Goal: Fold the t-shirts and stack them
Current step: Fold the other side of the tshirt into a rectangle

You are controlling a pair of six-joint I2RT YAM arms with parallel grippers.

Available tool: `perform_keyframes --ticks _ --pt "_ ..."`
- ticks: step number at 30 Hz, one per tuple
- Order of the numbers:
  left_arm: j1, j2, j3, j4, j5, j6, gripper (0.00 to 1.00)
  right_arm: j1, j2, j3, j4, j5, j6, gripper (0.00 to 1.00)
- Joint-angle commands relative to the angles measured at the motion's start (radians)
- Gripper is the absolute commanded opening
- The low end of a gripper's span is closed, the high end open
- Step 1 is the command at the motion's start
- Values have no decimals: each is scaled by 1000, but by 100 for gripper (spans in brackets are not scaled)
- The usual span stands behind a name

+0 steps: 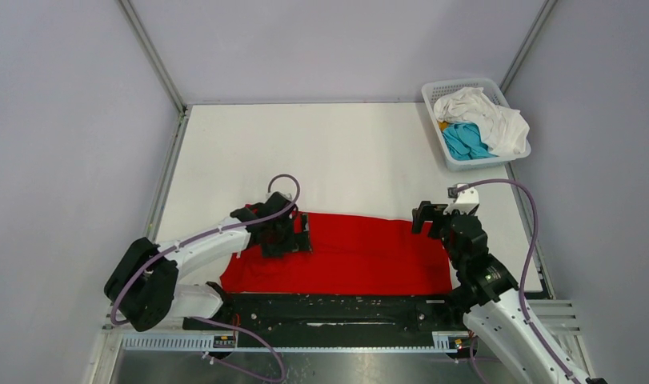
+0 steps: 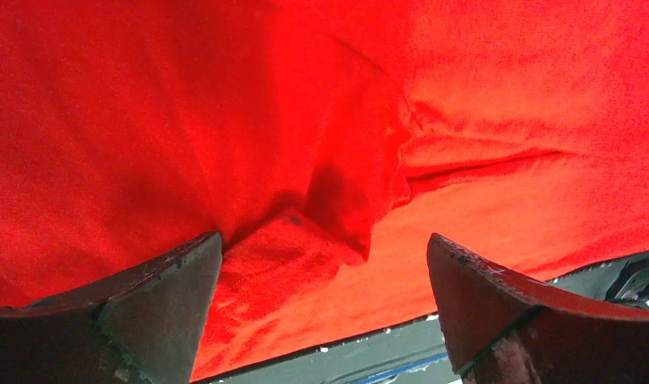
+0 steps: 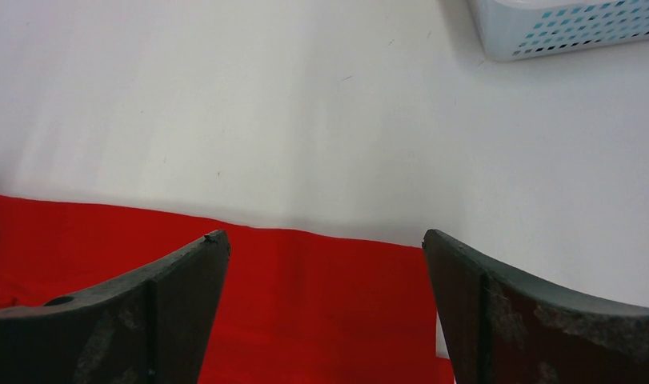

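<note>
The red t-shirt (image 1: 361, 254) lies spread flat along the near edge of the table, folded into a wide band. My left gripper (image 1: 302, 234) hovers open over its left part. In the left wrist view the red t-shirt (image 2: 481, 104) fills the frame, with a creased flap (image 2: 361, 192) between the spread fingers of the left gripper (image 2: 324, 235), which hold nothing. My right gripper (image 1: 426, 218) stands open above the shirt's far right corner. The right wrist view has the right gripper (image 3: 325, 233) over the shirt's edge (image 3: 321, 304). A white t-shirt (image 1: 487, 116) and a teal-blue one (image 1: 467, 142) lie crumpled in the basket.
The white lattice basket (image 1: 463, 82) stands at the table's back right corner, and its wall (image 3: 561, 32) shows in the right wrist view. The white table top (image 1: 345, 152) stretches behind the red shirt. A black rail (image 1: 329, 308) runs along the near edge.
</note>
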Motion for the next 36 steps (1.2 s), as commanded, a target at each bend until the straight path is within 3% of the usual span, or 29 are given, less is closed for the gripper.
perform_keyframes --ticks 1,6,12,15,19,21,23,27,31,36 --pt "-65 -14 -18 23 46 7 99 6 -22 26 18 8 8 100" --pt "-268 -97 -5 -55 40 -14 99 6 -36 11 28 10 7 100" --pt "-469 -107 -30 -30 128 -20 99 6 -15 18 20 -6 4 99" --pt "-504 -106 -7 -98 76 -30 99 7 -4 24 16 -22 10 99" --pt "-498 -177 83 -162 -101 -54 99 6 36 40 8 -93 55 99" --pt "-454 -216 129 -184 -194 -85 99 6 87 56 -1 -130 102 99" --pt "-314 -241 134 -168 -232 -97 99 6 170 67 1 -157 170 100" --pt "-1 -214 43 -1 -87 -105 99 7 345 97 -8 -232 242 99" --pt "90 -79 4 161 -16 -126 99 8 477 99 9 -305 297 99" --pt "179 215 102 225 -9 -136 99 10 602 82 64 -385 348 100"
